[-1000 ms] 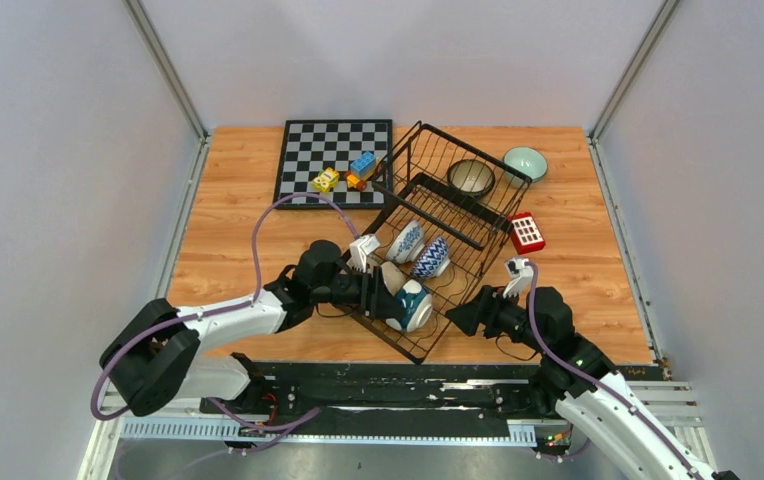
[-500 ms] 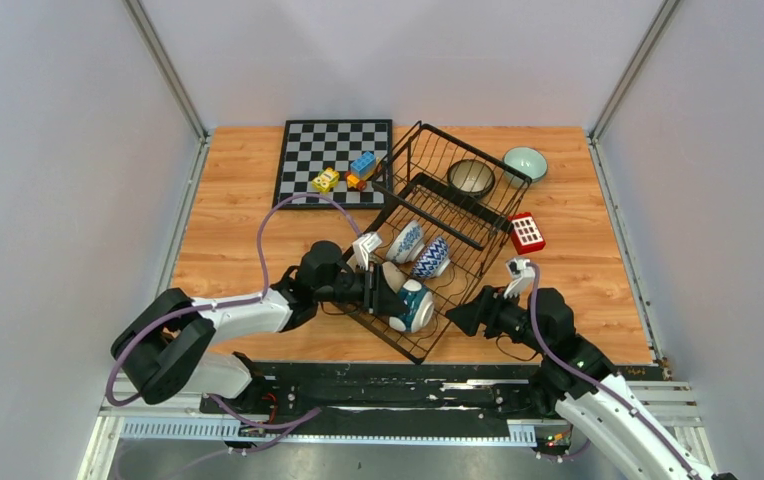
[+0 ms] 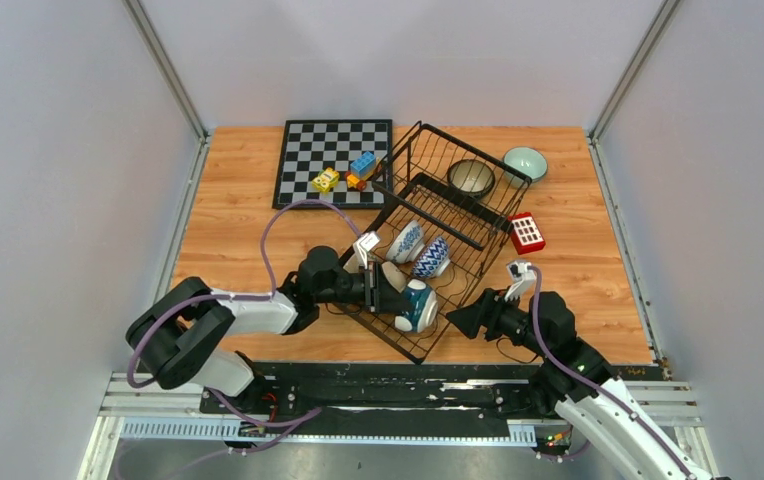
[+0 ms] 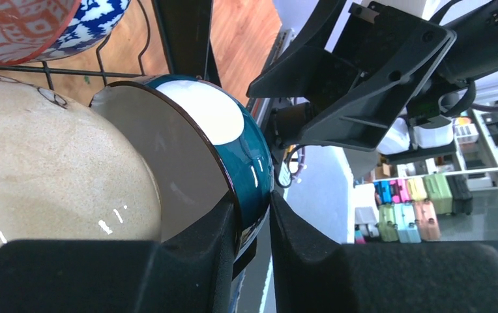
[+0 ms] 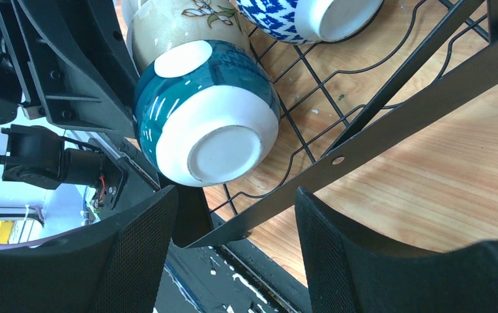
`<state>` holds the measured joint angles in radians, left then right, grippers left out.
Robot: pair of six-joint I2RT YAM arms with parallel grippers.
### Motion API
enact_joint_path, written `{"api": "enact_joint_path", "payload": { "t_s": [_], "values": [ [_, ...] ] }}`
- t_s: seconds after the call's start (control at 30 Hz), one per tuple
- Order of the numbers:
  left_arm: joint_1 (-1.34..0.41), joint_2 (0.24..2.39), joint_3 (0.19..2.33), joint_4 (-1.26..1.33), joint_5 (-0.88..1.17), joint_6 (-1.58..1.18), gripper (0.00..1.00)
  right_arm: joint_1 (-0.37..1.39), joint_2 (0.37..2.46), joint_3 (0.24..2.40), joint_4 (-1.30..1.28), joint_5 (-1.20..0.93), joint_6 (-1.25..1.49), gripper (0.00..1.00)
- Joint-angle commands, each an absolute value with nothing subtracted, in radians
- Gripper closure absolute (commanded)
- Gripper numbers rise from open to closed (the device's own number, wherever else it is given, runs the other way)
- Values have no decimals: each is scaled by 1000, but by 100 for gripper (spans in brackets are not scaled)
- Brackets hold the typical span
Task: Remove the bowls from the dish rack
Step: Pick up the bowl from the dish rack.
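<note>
**Teal bowl pinched at the rack's near corner**

In the top view the dish rack (image 3: 445,212) fills mid-frame. The teal bowl (image 3: 416,305) lies on its side in its lower corner, foot pointing right. The left gripper (image 4: 254,218) reaches level from the left, pinching the bowl's wall (one finger inside). The right gripper (image 5: 233,195) hangs agape, empty.

light: bright, even, overhead | shadows: soft | glare: streaks on teal bowl (image 4: 256,163) | focus: wrist-view foreground blurred

Left arm (image 3: 248,312) and right arm (image 3: 610,416): white link shells between black joint housings, a purple cable (image 3: 269,232) looping along each, and matte black fingers (image 5: 129,261) with fine mesh-textured pads.
</note>
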<state>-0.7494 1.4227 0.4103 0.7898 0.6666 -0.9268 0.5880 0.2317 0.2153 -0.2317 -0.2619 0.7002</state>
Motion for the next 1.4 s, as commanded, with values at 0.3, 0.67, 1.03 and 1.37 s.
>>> {"api": "enact_joint_path", "payload": {
  "t_s": [0.3, 0.67, 1.03, 1.37],
  "values": [
    [-756, 1466, 406, 1124, 704, -1090, 100, 578, 194, 212, -251, -269, 711, 31],
    [-759, 1462, 420, 1164, 704, -1128, 100, 577, 163, 214, -264, -265, 720, 31],
    [-783, 1455, 452, 1298, 707, -1257, 100, 578, 141, 251, -296, -259, 705, 31],
    [-796, 1291, 478, 1100, 687, -1190, 100, 577, 124, 315, -328, -282, 685, 31]
  ]
}}
